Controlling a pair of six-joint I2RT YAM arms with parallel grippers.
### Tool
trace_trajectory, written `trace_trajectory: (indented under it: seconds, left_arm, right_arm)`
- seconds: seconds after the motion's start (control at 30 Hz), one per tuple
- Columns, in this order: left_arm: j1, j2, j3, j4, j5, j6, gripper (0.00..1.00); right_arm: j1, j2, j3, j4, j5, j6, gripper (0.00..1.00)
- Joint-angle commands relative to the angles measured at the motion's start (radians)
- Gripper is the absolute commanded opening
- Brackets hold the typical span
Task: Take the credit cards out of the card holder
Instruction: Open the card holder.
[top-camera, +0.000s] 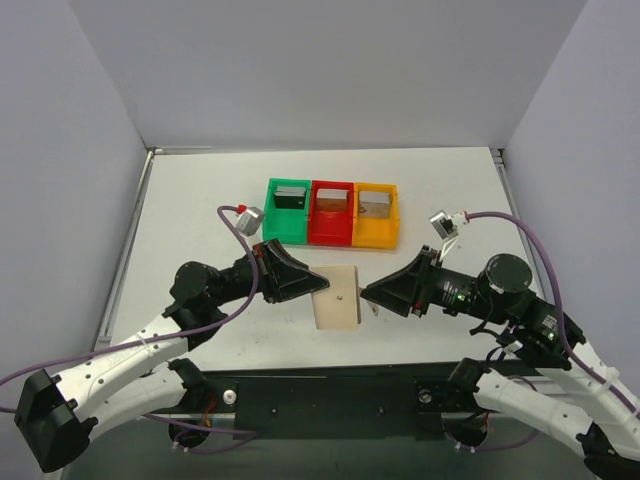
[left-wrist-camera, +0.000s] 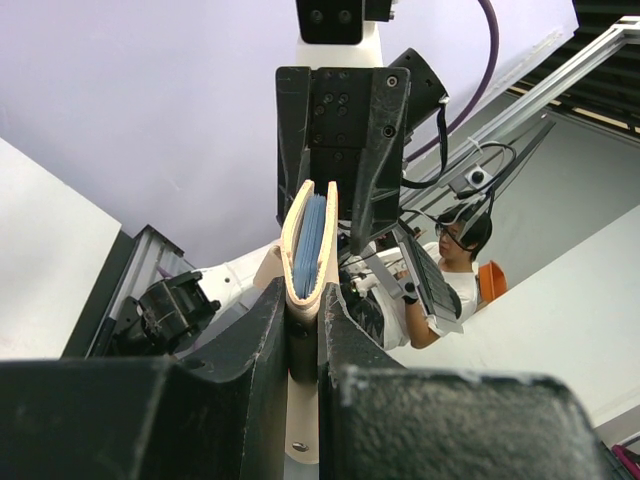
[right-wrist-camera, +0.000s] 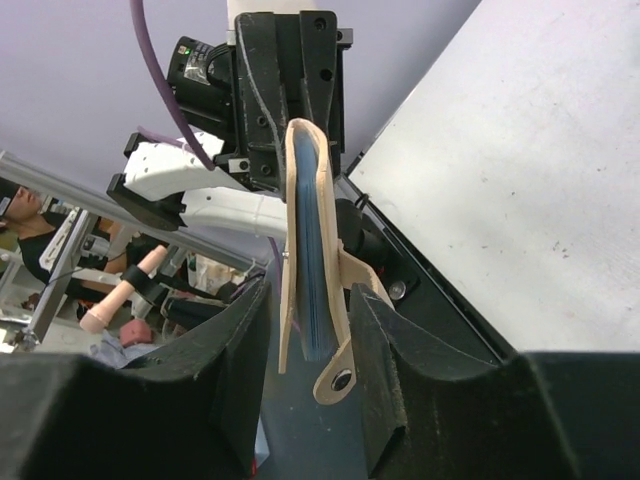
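The card holder (top-camera: 337, 298) is held in the air above the counter (top-camera: 200, 200), between the two arms and in front of three bins. Its left edge is clamped in the left claw (top-camera: 322, 284), whose fingers (left-wrist-camera: 270, 350) are seen pressed together on the tan border in the left wrist view. The right claw (top-camera: 364, 293) is set around the opposite edge, one finger on each side of the folded holder (right-wrist-camera: 305, 250). Whether it is squeezed there cannot be told. Blue-grey pocket layers are seen edge-on between the tan covers. One of the credit cards (top-camera: 291, 196) is stood in each of the green bin (top-camera: 283, 232), red bin (top-camera: 330, 234) and orange bin (top-camera: 375, 234).
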Motion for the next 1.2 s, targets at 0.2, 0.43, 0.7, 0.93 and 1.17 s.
trace_trajectory:
  seconds: [0.2,0.43,0.7,0.93,1.17]
  left_arm:
    - [-0.014,-0.012,0.036,0.065,-0.004,-0.002,0.00]
    - [-0.022,-0.010,0.034,0.076,-0.005,-0.005,0.00]
    - [-0.031,0.000,0.036,0.082,-0.008,-0.004,0.00]
    - [-0.043,0.026,0.041,0.108,-0.011,-0.008,0.00]
    - [-0.043,0.020,0.033,0.076,-0.014,0.006,0.31]
  right_arm:
    - [0.004,0.037,0.007,0.002,0.031,-0.020,0.28]
    - [0.004,0.051,0.007,-0.008,0.039,-0.020,0.22]
    - [0.004,0.077,-0.004,0.054,-0.035,-0.003,0.22]
    - [0.004,0.097,-0.022,0.090,-0.064,0.014,0.18]
    - [0.004,0.088,0.011,0.049,-0.049,-0.004,0.00]
